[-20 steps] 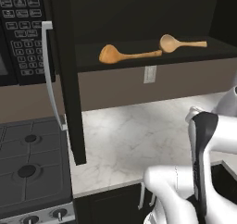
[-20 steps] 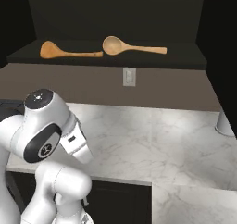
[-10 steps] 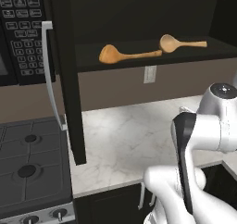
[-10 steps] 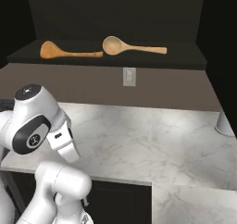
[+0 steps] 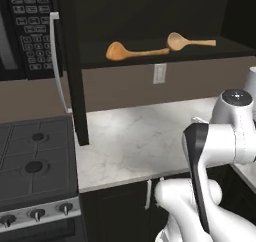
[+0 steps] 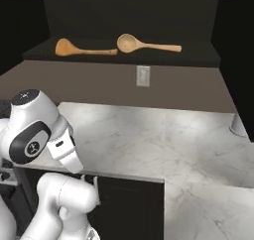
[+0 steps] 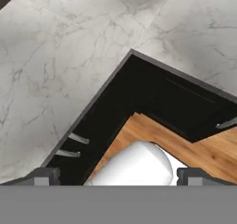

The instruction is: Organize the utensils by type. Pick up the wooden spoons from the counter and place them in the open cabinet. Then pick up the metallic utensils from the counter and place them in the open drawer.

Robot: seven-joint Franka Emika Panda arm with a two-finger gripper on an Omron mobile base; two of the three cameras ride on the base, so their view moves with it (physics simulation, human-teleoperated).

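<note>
Two wooden spoons lie on the shelf of the open cabinet (image 5: pixel 95 53): one at the left (image 5: pixel 135 51) (image 6: pixel 82 48) and one at the right (image 5: pixel 192 42) (image 6: pixel 146 44), both with their bowls to the left. The white marble counter (image 5: pixel 140 136) (image 6: pixel 149 135) (image 7: pixel 51 65) lies bare below them. My gripper (image 7: pixel 120 177) points down at the counter's inner corner, open, its fingertips (image 7: pixel 46 176) wide apart with nothing between them. The metallic utensils and the open drawer are out of view.
A black stove (image 5: pixel 32 166) and a microwave (image 5: pixel 27 31) stand at the left. The cabinet's open door with its silver bar handle (image 5: pixel 57 61) juts out over the counter. An outlet (image 6: pixel 143 76) is on the back wall. Black base cabinets (image 7: pixel 152 98) and wood floor (image 7: pixel 203 149) lie below.
My arm has swung to the left and its upper joint has risen. The two spoons have stayed where they were.
</note>
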